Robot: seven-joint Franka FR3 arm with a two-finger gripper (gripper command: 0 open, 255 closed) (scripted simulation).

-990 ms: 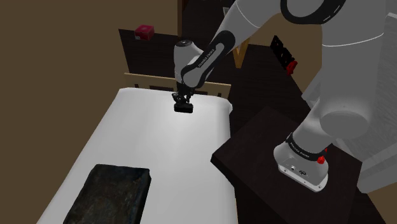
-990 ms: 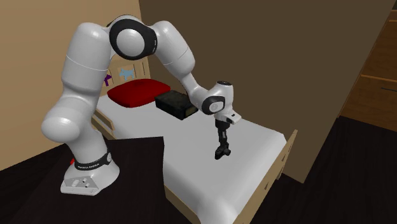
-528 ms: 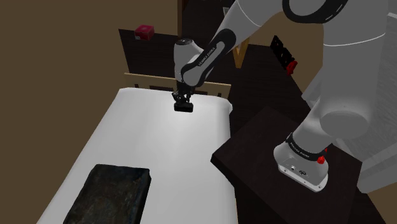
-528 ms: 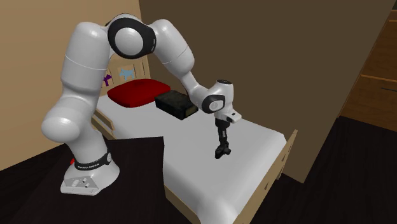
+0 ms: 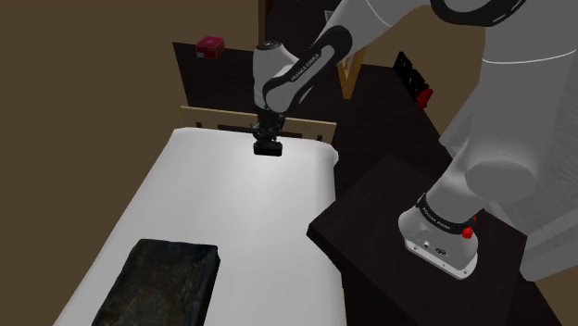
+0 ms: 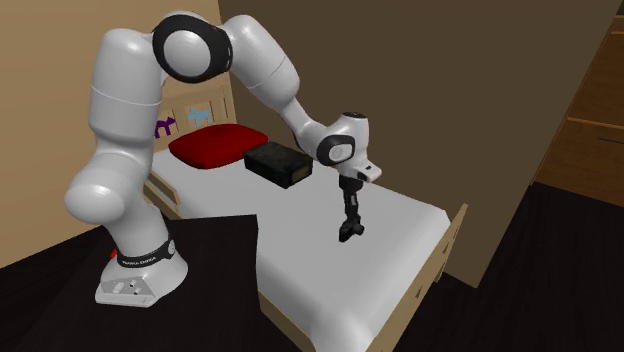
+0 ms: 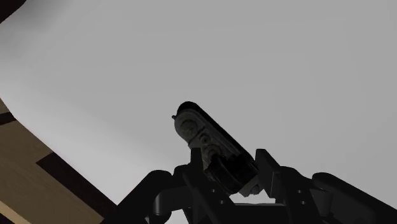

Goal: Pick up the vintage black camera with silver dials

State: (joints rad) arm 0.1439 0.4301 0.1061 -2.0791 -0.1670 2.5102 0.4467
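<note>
The black camera w/ silver dials is seen clamped btwn the jaws of the gripper, upper centre of the shoulder view, apparently just over the white bed, gripped approx. mid-body so that, presumably, it can be raised w/o slipping.

The white arm reaches far forward, wrist pointing straight down, fingers clasping the black camera.
</note>
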